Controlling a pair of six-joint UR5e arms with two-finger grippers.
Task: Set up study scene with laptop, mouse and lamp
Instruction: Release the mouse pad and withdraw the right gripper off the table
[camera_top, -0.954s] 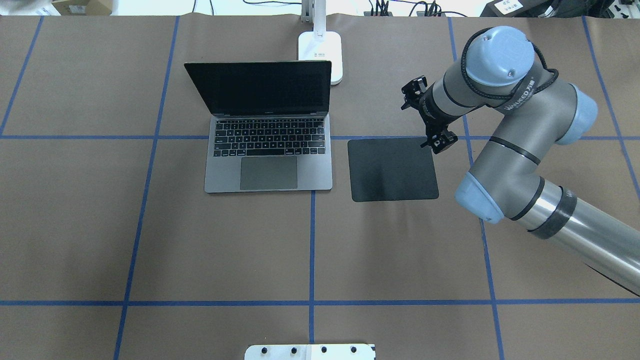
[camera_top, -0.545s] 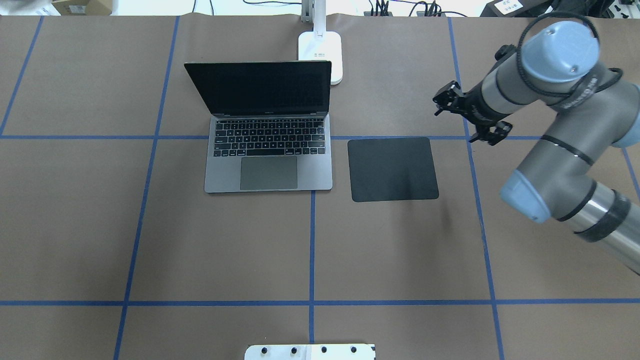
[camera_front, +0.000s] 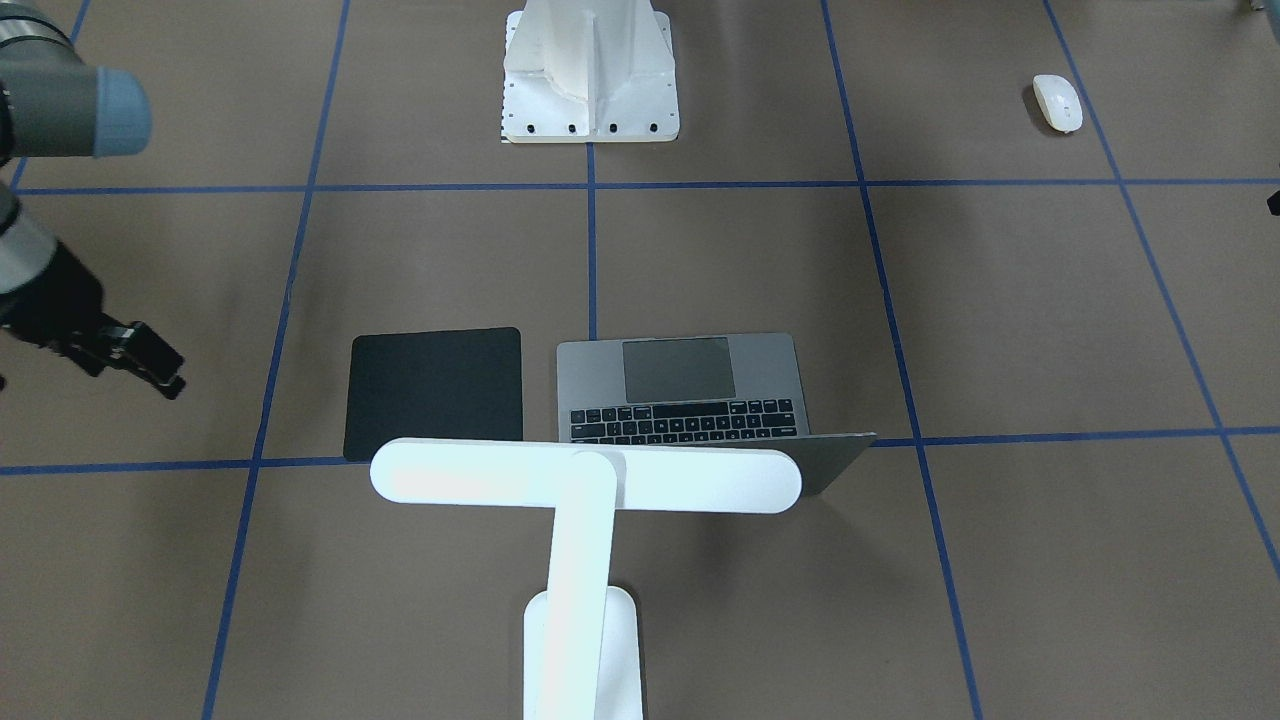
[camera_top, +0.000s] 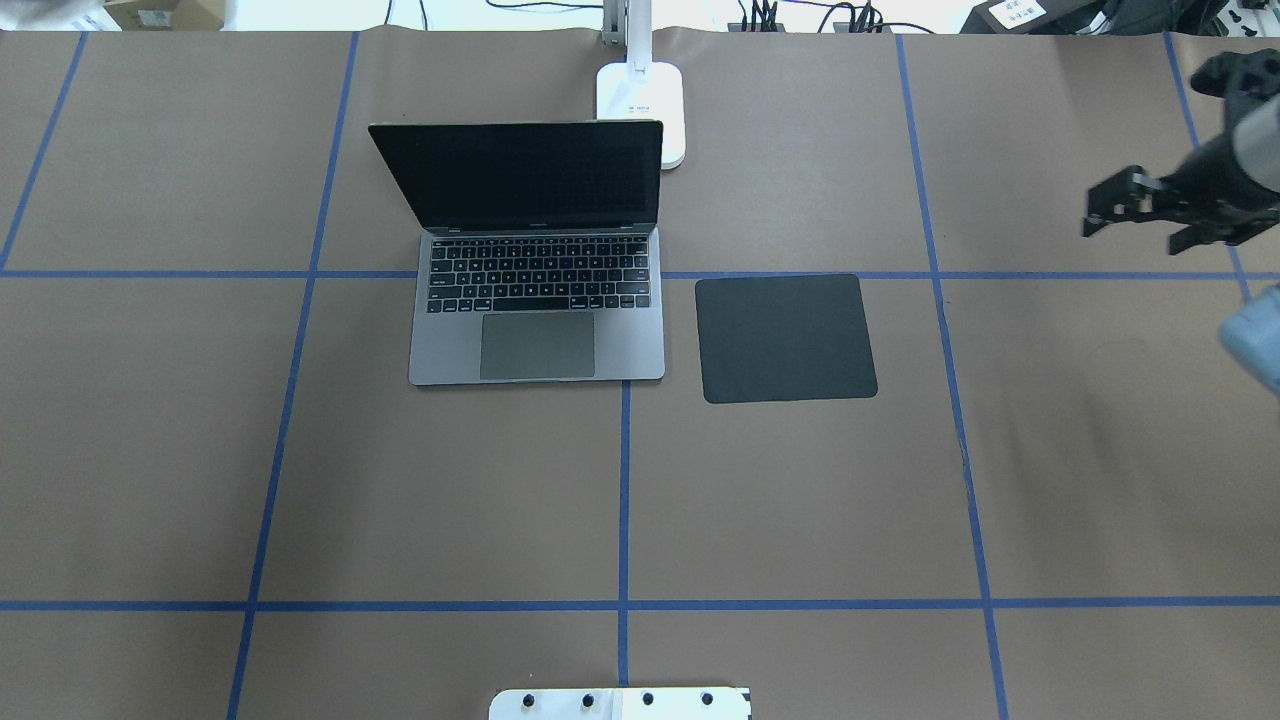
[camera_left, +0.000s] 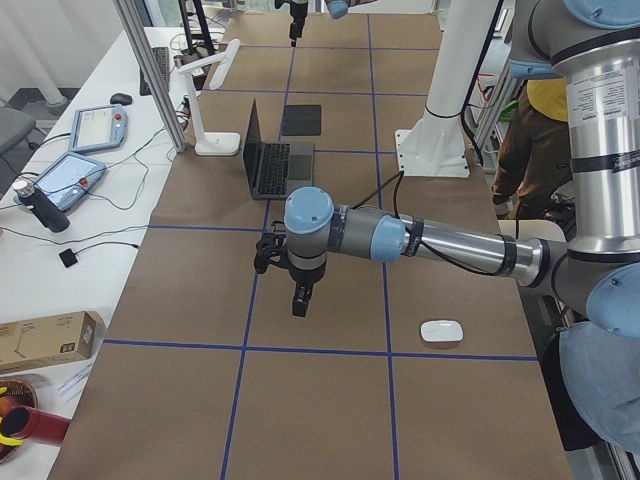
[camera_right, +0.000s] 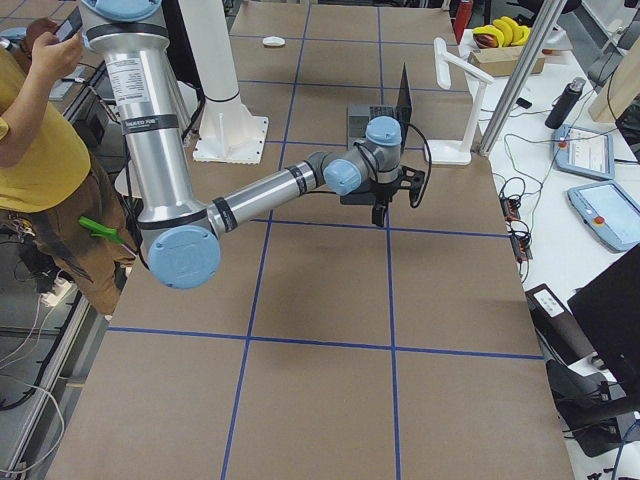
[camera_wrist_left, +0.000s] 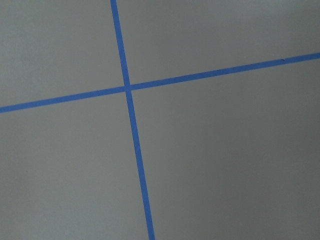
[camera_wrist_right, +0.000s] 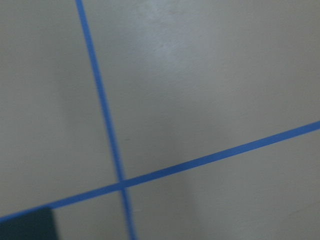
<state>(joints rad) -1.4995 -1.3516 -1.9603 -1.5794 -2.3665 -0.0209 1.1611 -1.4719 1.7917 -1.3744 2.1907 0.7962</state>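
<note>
Lamp (camera_top: 641, 105) head beyond overhead view's top edge

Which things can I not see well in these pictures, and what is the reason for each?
- Mouse: outside the overhead view; tiny in the front-facing view.
- Laptop lid: mostly hidden by the lamp head in the front-facing view.
- Left gripper: only clear in exterior left; open.
- Right gripper: dark and small in every view; open.

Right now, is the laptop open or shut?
Open. The laptop has its lid standing up behind the base, so the keyboard and trackpad are uncovered. The screen is dark.
</note>
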